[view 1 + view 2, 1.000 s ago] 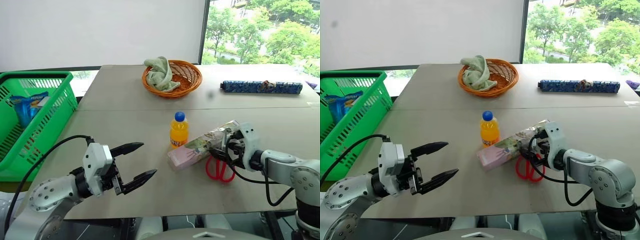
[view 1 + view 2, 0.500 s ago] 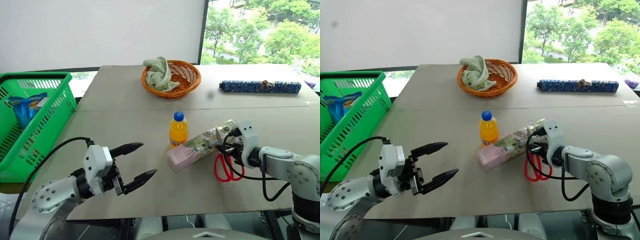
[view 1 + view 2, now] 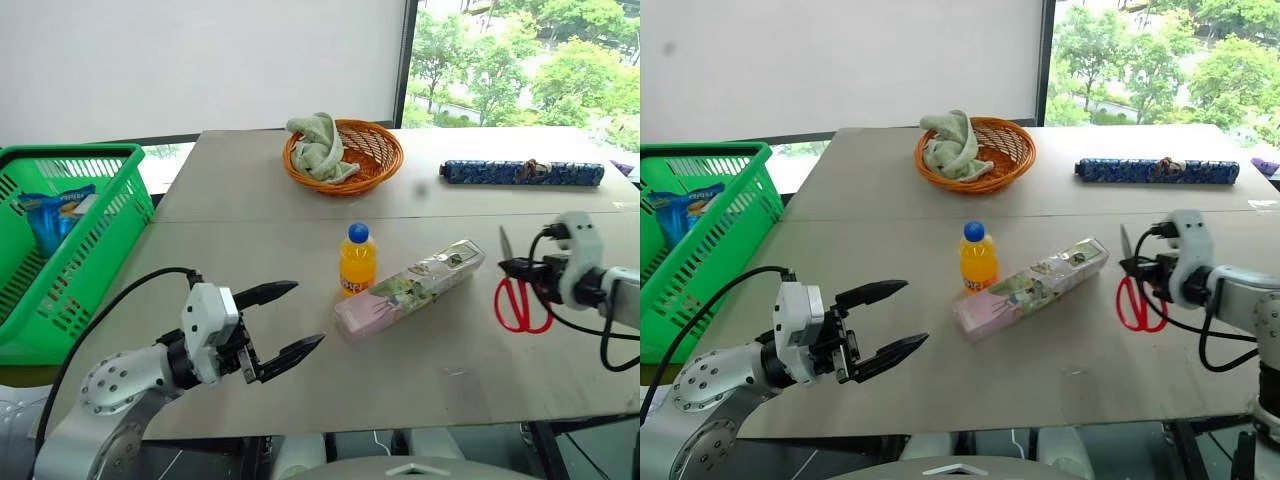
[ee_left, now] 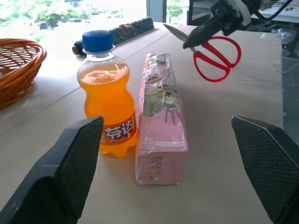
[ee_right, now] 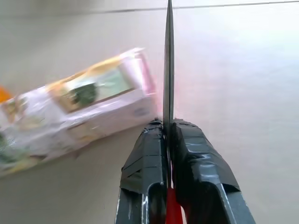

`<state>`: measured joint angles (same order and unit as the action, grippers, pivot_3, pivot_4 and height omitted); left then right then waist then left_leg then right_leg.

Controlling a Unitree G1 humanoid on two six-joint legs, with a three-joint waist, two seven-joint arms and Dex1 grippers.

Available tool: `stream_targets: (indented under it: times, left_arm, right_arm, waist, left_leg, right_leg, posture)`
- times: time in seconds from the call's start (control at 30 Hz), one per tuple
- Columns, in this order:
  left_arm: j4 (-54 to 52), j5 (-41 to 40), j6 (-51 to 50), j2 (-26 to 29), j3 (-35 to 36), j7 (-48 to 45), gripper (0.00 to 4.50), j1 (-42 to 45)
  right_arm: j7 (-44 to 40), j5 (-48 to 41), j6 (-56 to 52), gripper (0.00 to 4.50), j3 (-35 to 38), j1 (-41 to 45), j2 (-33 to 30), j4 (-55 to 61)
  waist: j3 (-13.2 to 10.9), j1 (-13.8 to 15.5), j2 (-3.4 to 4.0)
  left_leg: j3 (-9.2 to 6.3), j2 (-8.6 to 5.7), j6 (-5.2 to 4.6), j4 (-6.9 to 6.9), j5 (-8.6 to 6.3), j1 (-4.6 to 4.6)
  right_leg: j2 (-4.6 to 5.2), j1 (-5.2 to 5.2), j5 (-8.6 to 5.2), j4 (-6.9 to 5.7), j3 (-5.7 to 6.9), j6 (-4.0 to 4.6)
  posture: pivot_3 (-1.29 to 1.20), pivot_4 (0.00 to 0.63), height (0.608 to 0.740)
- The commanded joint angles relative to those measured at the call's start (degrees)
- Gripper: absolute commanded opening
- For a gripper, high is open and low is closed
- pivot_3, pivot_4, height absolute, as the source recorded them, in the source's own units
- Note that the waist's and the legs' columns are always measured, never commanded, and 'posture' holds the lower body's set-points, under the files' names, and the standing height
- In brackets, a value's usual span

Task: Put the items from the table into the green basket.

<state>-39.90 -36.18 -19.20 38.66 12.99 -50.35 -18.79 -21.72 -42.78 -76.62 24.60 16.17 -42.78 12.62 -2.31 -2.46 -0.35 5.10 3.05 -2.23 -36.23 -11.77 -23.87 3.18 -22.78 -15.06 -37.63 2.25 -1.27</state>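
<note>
Right: red-handled steel scissors (image 3: 520,296) pinched in right hand (image 3: 512,267), raised off bench (image 3: 250,235) for transfer; left hand (image 3: 290,320) spread, empty.

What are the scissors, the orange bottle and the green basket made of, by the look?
Scissors: red handle loops look like glossy plastic; the blade, clamped in the right hand, looks like bare metal, thin and grey.
Orange bottle: clear plastic, likely PET, with the orange drink showing through; blue ribbed cap, printed label.
Green basket: moulded plastic, going by its uniform bright green and slotted lattice walls.
</note>
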Motion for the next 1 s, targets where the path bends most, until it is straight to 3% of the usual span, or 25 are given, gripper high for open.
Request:
stream_targets:
  times: [0.03,0.17,0.3,0.57,0.7,0.9,1.0]
  left_arm:
    - [-1.3,-1.1,-0.3,0.7,0.4,0.4,4.5,1.4]
    - [-1.4,-1.2,-0.6,0.7,0.3,0.5,4.5,1.8]
    - [-1.6,-1.5,-1.3,0.8,0.1,0.6,4.5,2.4]
    - [-3.2,-2.1,-3.6,1.2,0.2,2.4,4.5,4.0]
    - [-3.6,-2.2,-4.1,1.2,0.5,3.0,4.5,3.9]
    - [-4.3,-3.0,-4.3,0.9,0.4,4.0,4.5,3.5]
    - [-6.4,-4.3,-4.9,1.1,1.2,4.6,4.5,1.9]
  right_arm:
    - [-1.3,3.0,5.7,0.02,1.9,3.3,-2.3,-5.9]
    - [-1.2,7.3,10.2,0.02,-0.3,4.5,-3.9,-11.4]
    - [2.3,17.8,21.3,0.02,-4.8,12.7,-5.3,-32.0]
    - [-2.7,24.8,38.3,0.02,-6.5,29.6,-7.9,-68.9]
    - [-7.8,26.3,42.3,1.52,-7.5,33.6,-8.5,-75.8]
    - [-10.0,28.8,44.7,4.27,-8.6,35.3,-8.9,-78.0]
    - [-12.5,35.7,51.6,4.47,-14.8,30.5,-12.2,-72.2]
  waist:
    - [-0.1,-0.1,0.12]
    - [-0.1,-0.1,0.22]
    - [-0.2,-0.2,0.28]
    - [-0.2,-0.1,0.25]
    - [-0.2,-0.1,0.26]
    - [-0.2,-0.3,0.29]
    - [-0.2,-0.1,0.32]
  left_leg:
    - [0.02,0.02,-0.09,0.0,0.05,0.0]
    - [0.06,0.03,-0.2,0.0,0.12,0.04]
    - [0.19,0.02,-0.21,-0.06,0.12,0.08]
    - [0.29,-0.01,-0.27,-0.08,0.12,0.1]
    - [0.32,-0.01,-0.29,-0.08,0.11,0.1]
    - [0.36,0.04,-0.29,-0.08,0.11,0.17]
    - [0.38,0.04,-0.29,-0.08,0.11,0.17]
  right_leg:
    - [-0.06,-0.01,0.0,-0.01,-0.04,0.0]
    - [-0.08,-0.01,0.0,-0.03,-0.12,0.0]
    - [-0.08,-0.02,0.01,-0.04,-0.21,-0.02]
    - [-0.12,0.01,0.07,-0.05,-0.46,0.03]
    - [-0.15,0.01,0.17,-0.05,-0.57,0.2]
    - [-0.2,0.0,0.17,-0.17,-0.72,0.2]
    - [-0.19,-0.01,0.17,-0.19,-0.74,0.2]
  posture:
    - [-0.06,0.0,0.74]
    - [-0.06,0.0,0.74]
    - [-0.06,0.0,0.74]
    - [-0.03,0.0,0.74]
    - [-0.02,0.0,0.74]
    - [-0.01,0.0,0.74]
    - [-0.02,0.0,0.74]
